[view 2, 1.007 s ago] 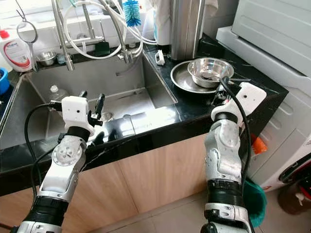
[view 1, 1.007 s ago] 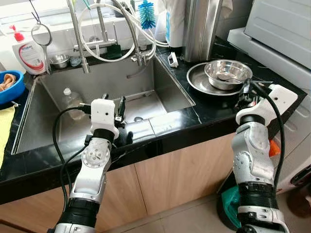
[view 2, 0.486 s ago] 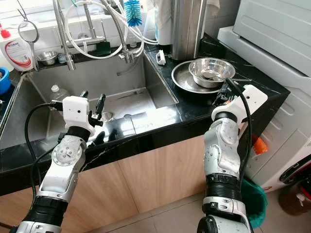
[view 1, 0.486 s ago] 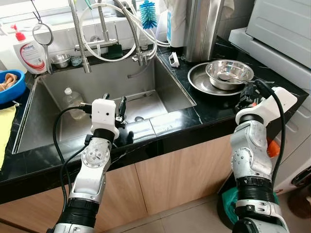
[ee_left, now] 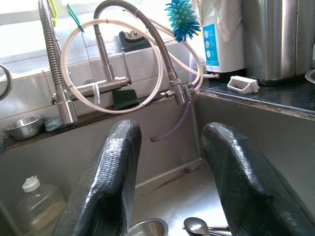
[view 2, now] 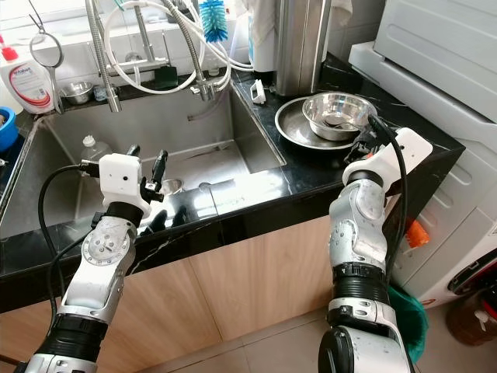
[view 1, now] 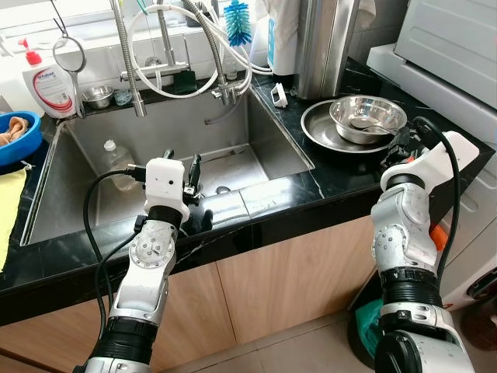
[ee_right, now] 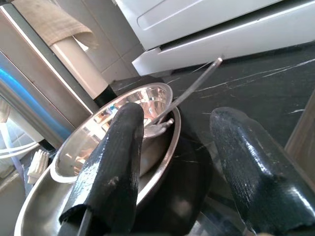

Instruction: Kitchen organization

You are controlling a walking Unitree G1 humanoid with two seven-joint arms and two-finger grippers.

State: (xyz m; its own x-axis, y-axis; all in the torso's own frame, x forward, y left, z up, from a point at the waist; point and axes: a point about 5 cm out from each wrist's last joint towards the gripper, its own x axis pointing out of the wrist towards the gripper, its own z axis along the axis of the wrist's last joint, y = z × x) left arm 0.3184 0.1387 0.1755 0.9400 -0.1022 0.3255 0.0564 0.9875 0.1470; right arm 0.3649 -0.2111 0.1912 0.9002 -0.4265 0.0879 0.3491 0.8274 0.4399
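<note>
Your right pincer is spread wide and holding nothing, poised just short of the steel bowl that sits nested in the larger steel plate on the black worktop, at about two o'clock from the sink. A spoon lies inside the bowl, its handle slanting out over the rim toward the washing machine. The step in hand looks like taking hold of the bowl's near rim — so aim one finger inside the wall and one outside, and come in high enough to clear the plate's raised edge. Polished steel is likely to slip, so close slowly and squarely. Mind the spoon: if you tilt the bowl on lifting, it will probably slide or rattle out, so keep the bowl level.

Your left pincer is also open and empty, hovering over the front edge of the sink; below it lie a small steel cup and a spoon or two on the basin floor, with a plastic bottle at about ten o'clock. Leave that arm where it is — one job at a time.
</note>
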